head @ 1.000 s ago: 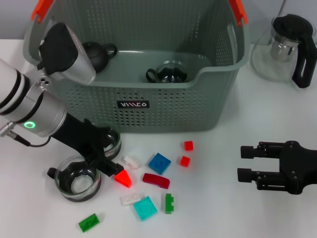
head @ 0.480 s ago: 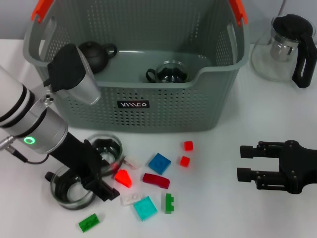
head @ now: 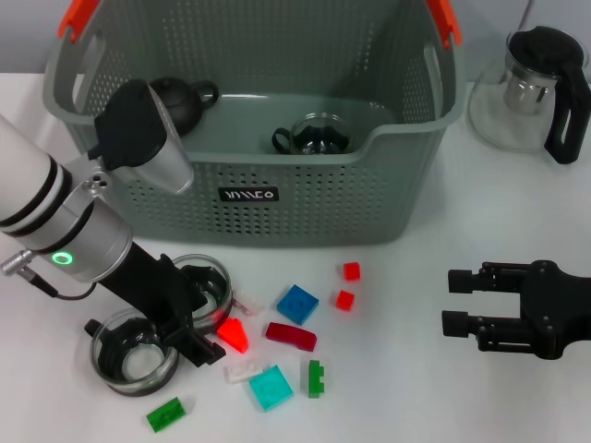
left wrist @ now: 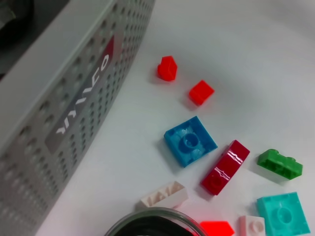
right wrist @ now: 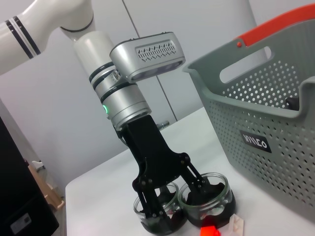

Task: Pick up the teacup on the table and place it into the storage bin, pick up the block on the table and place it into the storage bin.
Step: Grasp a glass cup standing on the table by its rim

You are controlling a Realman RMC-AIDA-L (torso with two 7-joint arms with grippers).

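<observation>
Standing beside the table, I see the left gripper (head: 166,332) low in the lower left of the head view, down on the table between two glass teacups. Its jaws are spread apart, and they hold nothing yet. In the right wrist view one jaw seems to reach into each cup, but I cannot tell this for sure.

Compared with one second ago, this gripper has come lower in the frame and has turned a little. The nearer teacup (head: 137,362) has slid slightly toward the lower left corner with it, so I think a jaw is touching its wall. The second teacup (head: 205,280), just above, has also slid toward the bottom of the frame, still near the front wall of the storage bin (head: 406,138). The red block (head: 231,334) lies just beside the right jaw and has not moved.

The bin fills the upper middle of the frame. Inside it there are already a glass cup (head: 319,137) and a dark teapot (head: 180,100). So I judge that the work is now the grasp of one more teacup, and the blocks are still waiting on the table: the blue block (head: 297,303), the teal block (head: 271,388) and others.

The risk, in my opinion, is that the closing jaws push the two cups together or catch the red block.

The right gripper (head: 454,303) rests at the lower right, parted and empty.
</observation>
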